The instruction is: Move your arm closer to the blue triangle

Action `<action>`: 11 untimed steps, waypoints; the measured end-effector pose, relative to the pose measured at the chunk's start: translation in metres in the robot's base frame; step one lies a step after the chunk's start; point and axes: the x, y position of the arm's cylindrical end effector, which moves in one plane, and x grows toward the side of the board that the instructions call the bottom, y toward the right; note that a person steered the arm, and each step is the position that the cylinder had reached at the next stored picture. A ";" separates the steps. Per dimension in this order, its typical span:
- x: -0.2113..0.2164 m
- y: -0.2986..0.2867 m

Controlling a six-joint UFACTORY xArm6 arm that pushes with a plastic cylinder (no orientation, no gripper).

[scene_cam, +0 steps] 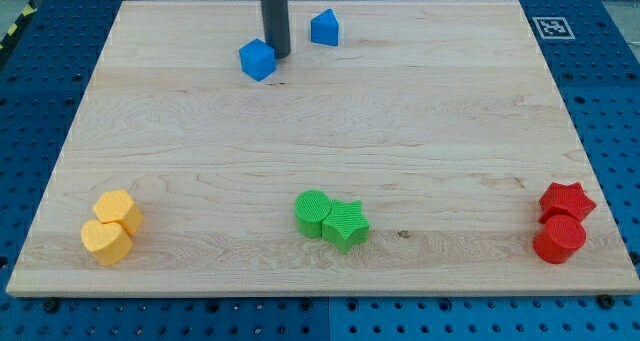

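The blue triangle (pixel 324 27) lies near the view's top, just right of the dark rod. A blue cube (pixel 257 59) lies a little lower, left of the rod. My tip (pixel 279 55) rests on the board between the two blue blocks. It sits right beside the cube's right edge, touching or nearly so. It is a short way below and left of the triangle, with a gap between them.
Two yellow blocks (pixel 111 227) sit at the view's bottom left. A green cylinder (pixel 313 213) and a green star (pixel 347 225) touch at the bottom centre. A red star (pixel 566 200) and a red cylinder (pixel 558 240) sit at the bottom right. The wooden board (pixel 320 131) lies on a blue pegboard.
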 end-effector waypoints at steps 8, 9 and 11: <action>-0.087 0.106; -0.082 0.106; -0.076 0.085</action>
